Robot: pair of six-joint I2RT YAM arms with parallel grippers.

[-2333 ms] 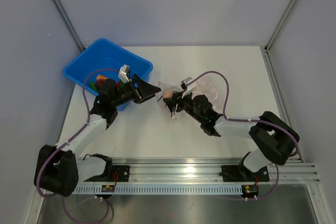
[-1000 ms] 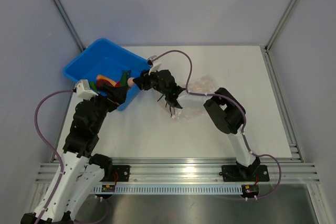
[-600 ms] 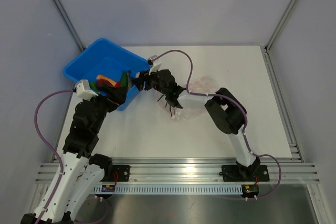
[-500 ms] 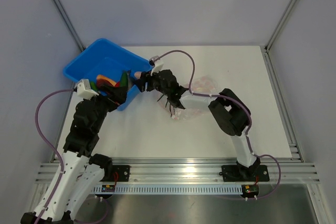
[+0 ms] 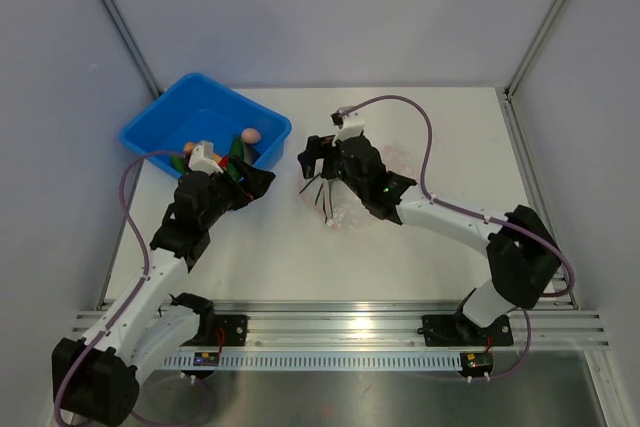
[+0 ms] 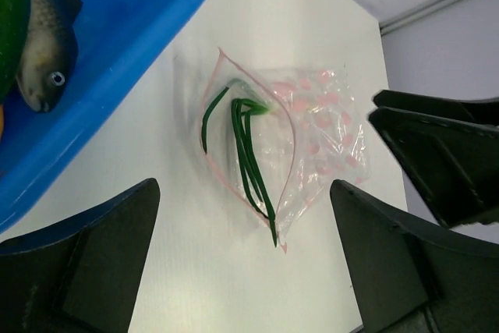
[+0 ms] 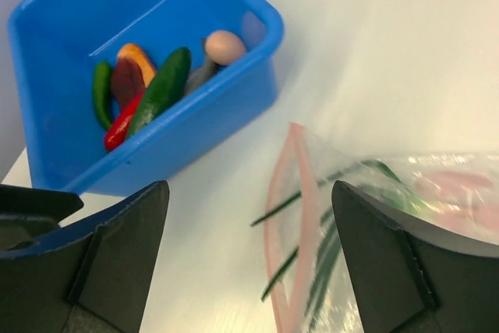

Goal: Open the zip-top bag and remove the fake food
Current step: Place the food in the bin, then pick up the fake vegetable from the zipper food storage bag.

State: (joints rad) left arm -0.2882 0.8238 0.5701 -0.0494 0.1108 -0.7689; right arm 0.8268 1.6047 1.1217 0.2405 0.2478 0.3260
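Nearest, by a corner of the blue bin (image 5: 200,112), left gripper (image 6: 243,193) spread wide, empty. Middle of the table (image 5: 300,257): right gripper (image 7: 249,193) equally wide (nothing between its fingers) above the zip-top bag (image 6: 312,138), flat, green strands (image 6: 249,154) inside. Far left corner: fake food (image 7: 160,87) in the bin.

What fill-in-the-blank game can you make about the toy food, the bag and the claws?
The pinkish egg lies in the ____ bin.
Long ____ stems poke from the zip-top bag.
The left claw and right claw are both ____, holding nothing.
Missing words: blue; green; open.
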